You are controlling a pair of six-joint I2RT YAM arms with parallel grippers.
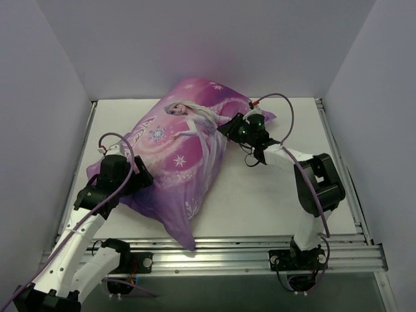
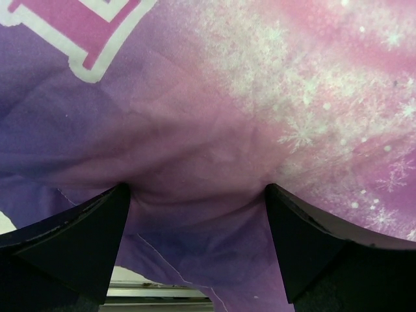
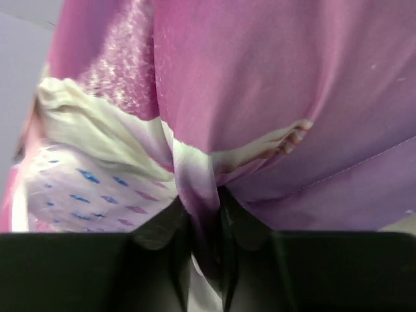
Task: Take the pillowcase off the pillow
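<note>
The right gripper (image 3: pixel 207 224) pinches a fold of the pillowcase (image 1: pixel 185 153) (near its far corner); the left gripper (image 2: pixel 195 195), jaws wide apart, presses its left side.

The flat white table (image 1: pixel 260 201) carries one thing — a plump purple-pink princess-print fabric pillowcase (image 1: pixel 188 156), lying slantwise.

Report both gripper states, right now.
Left gripper: open, jaws spread wide against the pillowcase, not gripping it.
Right gripper: closed on a pinched fold of the pillowcase.
</note>
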